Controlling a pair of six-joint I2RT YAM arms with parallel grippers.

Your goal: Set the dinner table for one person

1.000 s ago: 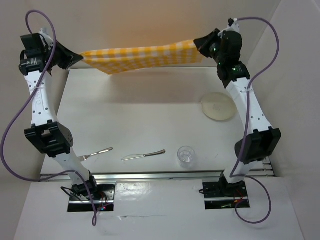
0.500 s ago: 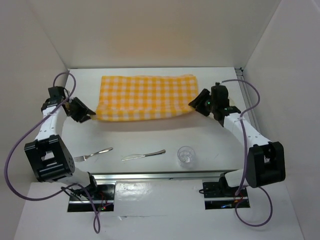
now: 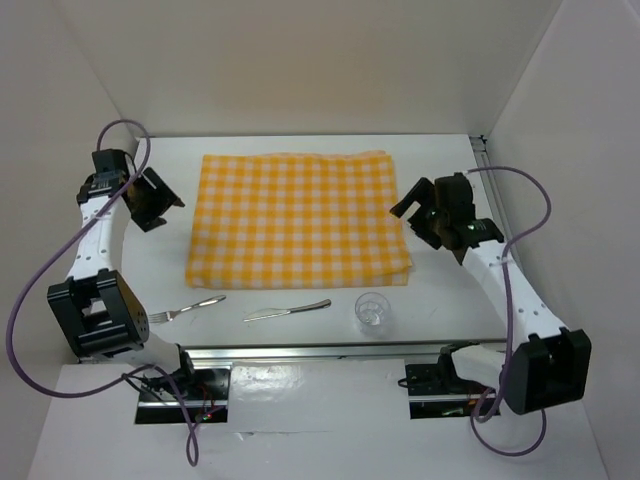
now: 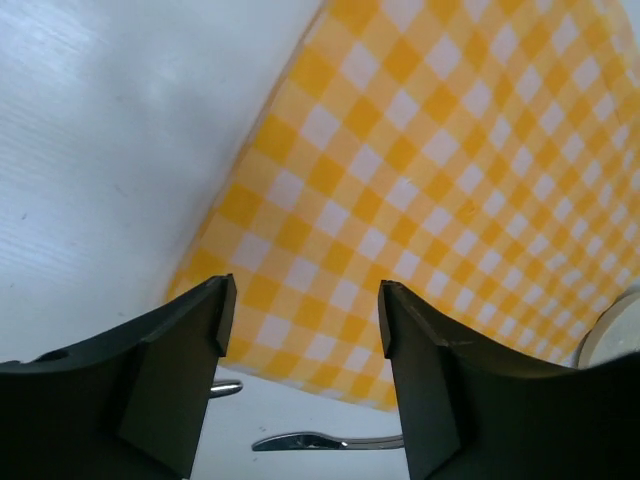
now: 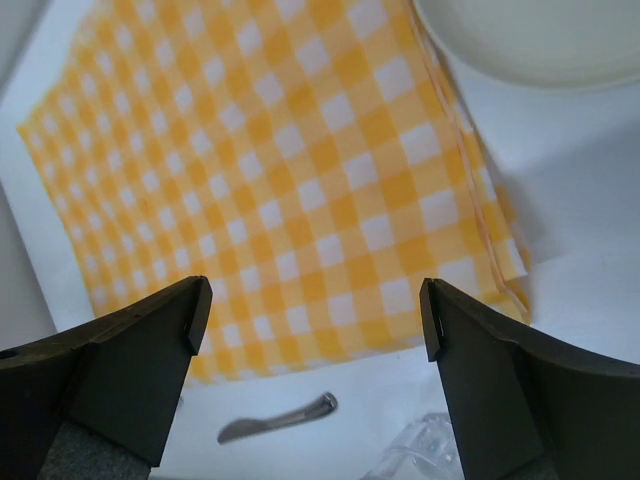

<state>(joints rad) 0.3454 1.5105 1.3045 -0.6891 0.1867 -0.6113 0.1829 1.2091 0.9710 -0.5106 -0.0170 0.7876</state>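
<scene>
The dinner table [image 3: 150,275] is a white top with a yellow-and-white checked cloth [image 3: 298,218] spread flat on its middle. My left gripper [image 3: 165,205] hovers open just off the cloth's left edge, and nothing sits between its jaws in the left wrist view [image 4: 305,310]. My right gripper [image 3: 412,215] is open at the cloth's right edge, also empty [image 5: 315,315]. A fork [image 3: 190,307], a knife [image 3: 288,310] and a clear glass [image 3: 372,312] lie in a row in front of the cloth. A cream plate [image 5: 530,40] lies right of the cloth, hidden under the right arm from above.
A metal rail [image 3: 330,352] runs along the near table edge, another along the right side [image 3: 480,150]. White walls enclose the table on three sides. Cables loop off both arms.
Both grippers held the cloth stretched in the air at the back, brought it down and opened. The cloth now lies flat, and both grippers have drawn slightly away from its sides.
</scene>
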